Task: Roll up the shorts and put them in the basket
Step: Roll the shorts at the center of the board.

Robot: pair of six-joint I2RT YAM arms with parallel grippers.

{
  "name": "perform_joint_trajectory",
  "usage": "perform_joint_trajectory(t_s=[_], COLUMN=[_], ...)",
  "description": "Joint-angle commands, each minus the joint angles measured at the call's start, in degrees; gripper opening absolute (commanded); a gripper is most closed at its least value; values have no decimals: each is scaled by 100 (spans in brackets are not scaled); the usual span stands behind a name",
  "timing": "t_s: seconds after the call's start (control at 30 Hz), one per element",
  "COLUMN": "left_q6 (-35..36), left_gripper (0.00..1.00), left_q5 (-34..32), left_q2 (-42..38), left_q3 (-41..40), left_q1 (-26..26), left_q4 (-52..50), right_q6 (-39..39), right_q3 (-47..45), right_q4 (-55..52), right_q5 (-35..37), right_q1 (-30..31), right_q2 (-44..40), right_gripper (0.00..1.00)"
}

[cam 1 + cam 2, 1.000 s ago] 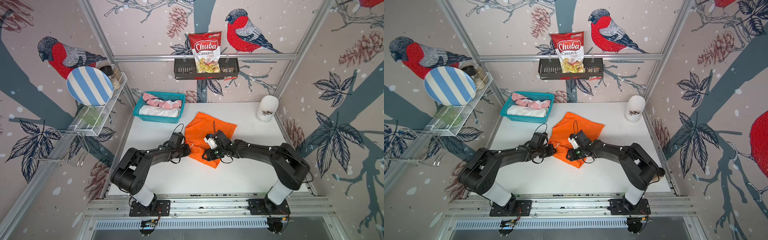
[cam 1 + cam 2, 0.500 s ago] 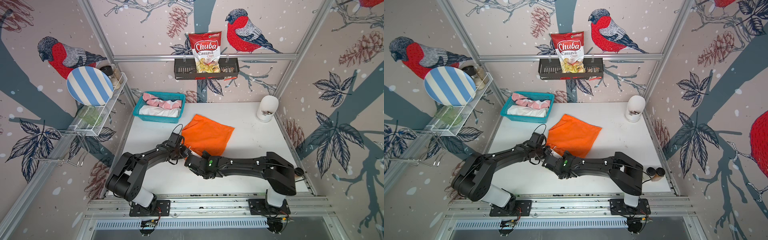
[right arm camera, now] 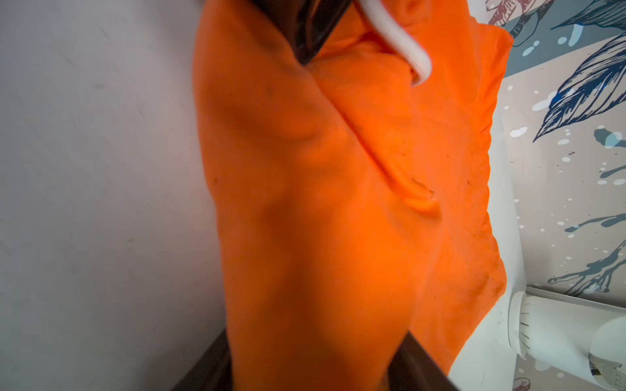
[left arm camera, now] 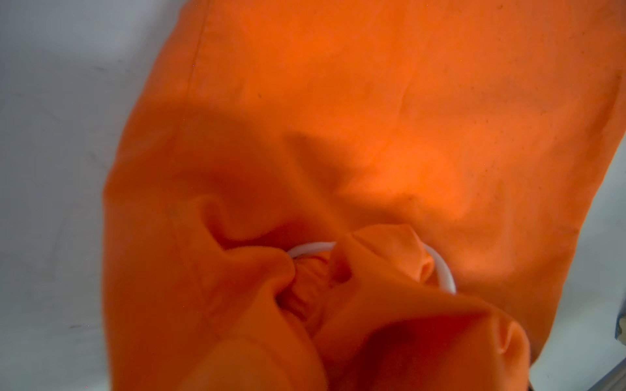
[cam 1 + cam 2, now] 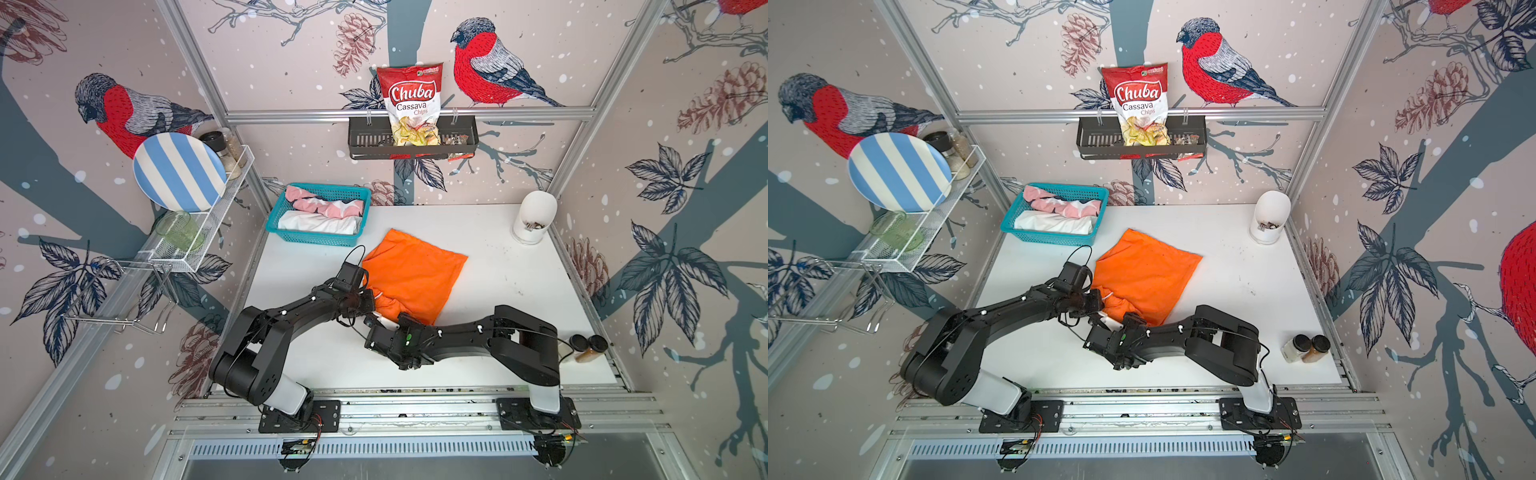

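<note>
The right arm has been swinging off the middle of the orange shorts (image 5: 415, 270) and is now coming in low at their near corner, so the right fingers (image 5: 372, 321) are sitting just beside the left fingers (image 5: 367, 300). The cloth, crumpled a second ago, is lying flatter on the bench (image 5: 498, 291), with only the waistband end bunching up.

The left fingers are staying pinched shut on that bunched edge, where the white drawstring (image 4: 443, 270) is looping out. Orange fabric is draping between the right fingers in the right wrist view, but I cannot tell whether they are clamping it or standing open.

The roll seems to be only starting, with both arms gathering at one end, presumably to begin turning it over. The white pair (image 5: 320, 224) and pink pair (image 5: 324, 203) are lying in the teal basket (image 5: 316, 240) at the back left.

The bench is white and scuffed. A white holder (image 5: 534, 220) is standing at its far right corner and two jars (image 5: 586, 345) at the near right, with bird-patterned walls enclosing the booth.
</note>
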Motion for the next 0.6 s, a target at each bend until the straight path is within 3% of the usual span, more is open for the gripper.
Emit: perform_joint_trajectory(t_s=[0.0, 0.13, 0.37, 0.57], left_q6=[175, 202, 269, 351], left_gripper=[12, 23, 45, 58], left_q5=[7, -22, -459, -738], left_q2=[-17, -60, -526, -924], left_q3=[56, 90, 15, 24], left_q1=[71, 135, 347, 487], left_q4=[-272, -294, -434, -776], right_q6=[-18, 284, 1333, 2392], right_q3=[-21, 141, 284, -311], right_q4=[-426, -672, -597, 865], right_q5=[-296, -1332, -4227, -6958], right_q1=[-22, -39, -379, -1361], right_q2=[-119, -392, -747, -875], right_gripper=[24, 1, 0, 0])
